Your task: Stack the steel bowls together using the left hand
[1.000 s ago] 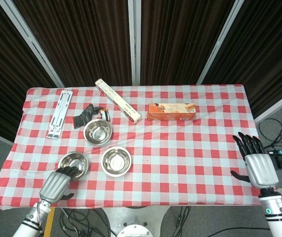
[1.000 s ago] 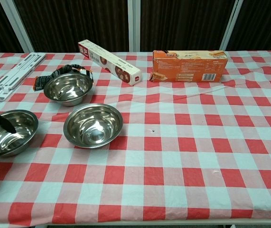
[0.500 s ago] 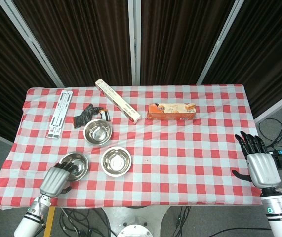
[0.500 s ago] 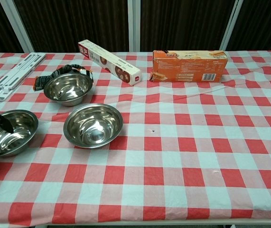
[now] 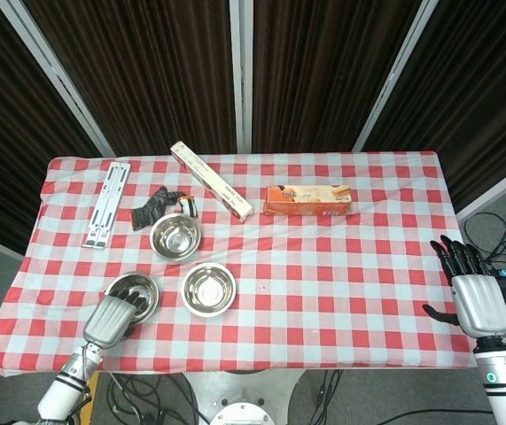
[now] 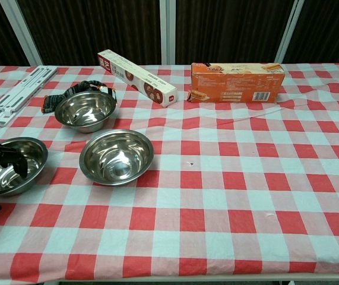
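Reaching to grip near bowl (image 5: 135,295): left hand (image 5: 111,319).

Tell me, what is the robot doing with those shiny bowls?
The robot's left hand has its fingers curled over the rim of the nearest steel bowl, ready to pick it up. The two other steel bowls sit apart on the checked table, so nothing is stacked yet. The right hand waits open beside the table.

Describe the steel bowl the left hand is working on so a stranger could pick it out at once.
On the red-and-white checked tablecloth, find the three steel bowls left of centre. Take the front-left steel bowl, near the front edge. Alone among them, it has the left hand with dark fingers hooked over its rim.
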Motion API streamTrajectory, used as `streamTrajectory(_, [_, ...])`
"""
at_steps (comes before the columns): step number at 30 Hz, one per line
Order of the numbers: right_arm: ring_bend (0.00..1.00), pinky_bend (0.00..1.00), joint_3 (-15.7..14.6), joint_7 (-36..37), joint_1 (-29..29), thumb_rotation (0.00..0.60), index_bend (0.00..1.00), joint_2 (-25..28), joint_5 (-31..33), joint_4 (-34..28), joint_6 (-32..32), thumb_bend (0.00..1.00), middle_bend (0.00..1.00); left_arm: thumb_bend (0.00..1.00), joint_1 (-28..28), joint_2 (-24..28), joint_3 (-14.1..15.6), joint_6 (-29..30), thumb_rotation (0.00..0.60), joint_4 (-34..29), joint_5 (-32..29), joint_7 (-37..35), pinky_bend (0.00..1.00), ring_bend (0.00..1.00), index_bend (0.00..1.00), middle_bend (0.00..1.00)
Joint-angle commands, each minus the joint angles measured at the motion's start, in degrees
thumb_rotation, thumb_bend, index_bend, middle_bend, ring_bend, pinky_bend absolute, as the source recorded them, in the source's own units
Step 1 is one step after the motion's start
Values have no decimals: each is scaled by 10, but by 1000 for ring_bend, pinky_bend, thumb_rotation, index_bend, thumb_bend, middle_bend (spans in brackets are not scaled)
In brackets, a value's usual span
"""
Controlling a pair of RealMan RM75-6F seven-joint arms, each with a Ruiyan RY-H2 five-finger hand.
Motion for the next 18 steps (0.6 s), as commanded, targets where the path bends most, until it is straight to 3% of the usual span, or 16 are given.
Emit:
streamTrajectory(1, [0, 0, -1, 4, -1, 600, 0, 1, 0, 2, 1, 24, 0, 231, -4, -5, -1, -4, 600, 9, -1, 3, 561, 459, 482, 498])
streamTrajectory(10, [0, 0, -2, 13, -1, 600, 0, 2, 3, 8, -1, 25, 0, 316, -13, -24, -7, -1, 600, 30, -3, 8, 686, 576, 576, 585])
streamTrajectory(18, [0, 0, 0, 16, -2, 600, 0, 2, 6, 11, -1, 25, 0, 376, -17, -33, -4, -16, 600, 38, -19, 17, 717, 609, 616, 622])
